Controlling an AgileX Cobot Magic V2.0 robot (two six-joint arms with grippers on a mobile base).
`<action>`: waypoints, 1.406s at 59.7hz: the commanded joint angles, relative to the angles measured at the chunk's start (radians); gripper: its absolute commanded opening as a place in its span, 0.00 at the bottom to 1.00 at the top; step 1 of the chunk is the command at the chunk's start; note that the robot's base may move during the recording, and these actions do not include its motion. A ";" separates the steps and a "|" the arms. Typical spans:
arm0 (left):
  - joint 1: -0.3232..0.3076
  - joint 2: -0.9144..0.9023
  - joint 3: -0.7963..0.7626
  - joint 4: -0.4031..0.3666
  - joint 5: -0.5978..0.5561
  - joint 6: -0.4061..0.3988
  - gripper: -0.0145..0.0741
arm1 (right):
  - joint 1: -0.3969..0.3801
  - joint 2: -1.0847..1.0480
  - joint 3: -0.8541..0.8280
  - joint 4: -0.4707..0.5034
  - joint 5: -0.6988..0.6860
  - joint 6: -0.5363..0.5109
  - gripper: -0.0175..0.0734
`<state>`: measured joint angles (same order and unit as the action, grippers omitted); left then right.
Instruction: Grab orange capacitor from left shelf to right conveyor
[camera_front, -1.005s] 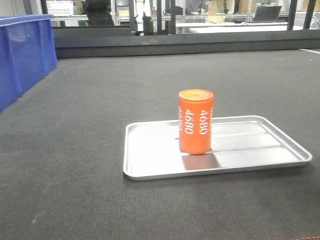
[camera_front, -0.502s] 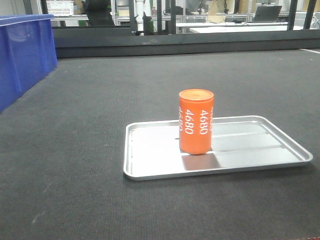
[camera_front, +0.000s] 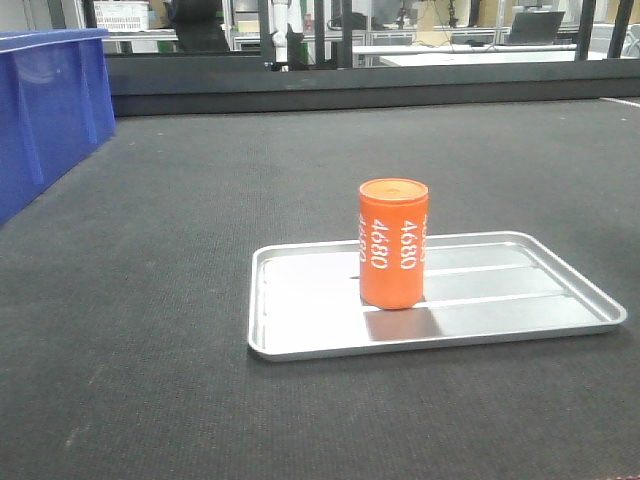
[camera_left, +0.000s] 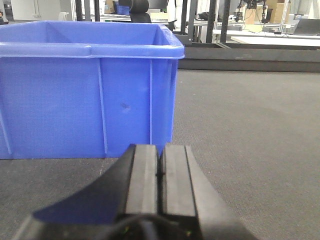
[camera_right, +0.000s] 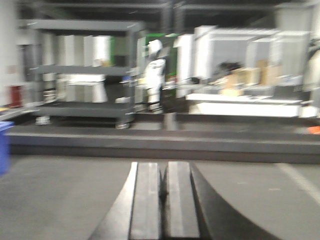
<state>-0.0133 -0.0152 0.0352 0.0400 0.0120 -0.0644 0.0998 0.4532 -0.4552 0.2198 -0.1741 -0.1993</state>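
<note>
1. The capacitor (camera_front: 393, 243) stands upright in the tray (camera_front: 300, 320), near its middle. Its flat base is on the metal, so it needs no support.
2. The tray lies flat on the belt (camera_front: 150, 300), and a bin (camera_front: 40, 110) sits well left of the tray.
3. Left gripper (camera_left: 160, 155): jaws pressed together with nothing between them, facing the bin (no tray in its view).
4. Right gripper (camera_right: 164, 172): likewise closed and empty. Its view is blurred and shows no tray.
5. Delivery looks finished, which would explain the idle left arm.

A shallow silver tray (camera_front: 300, 315) is lying flat. A blue plastic bin (camera_front: 45, 110) is standing well left of the tray and farther back. Beyond the tray a dark rail (camera_front: 360, 88) is running across, with white tables (camera_front: 480, 55) sitting behind it.
</note>
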 joint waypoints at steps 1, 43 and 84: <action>-0.002 -0.007 0.022 -0.002 -0.091 -0.006 0.02 | -0.048 -0.088 -0.015 0.000 0.064 -0.040 0.25; -0.002 -0.007 0.022 -0.002 -0.091 -0.006 0.02 | -0.063 -0.477 0.412 0.008 0.105 -0.039 0.25; -0.002 -0.007 0.022 -0.002 -0.091 -0.006 0.02 | -0.064 -0.484 0.466 -0.130 -0.007 0.191 0.25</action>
<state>-0.0133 -0.0152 0.0352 0.0400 0.0120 -0.0644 0.0453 -0.0110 0.0323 0.1029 -0.0852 -0.0117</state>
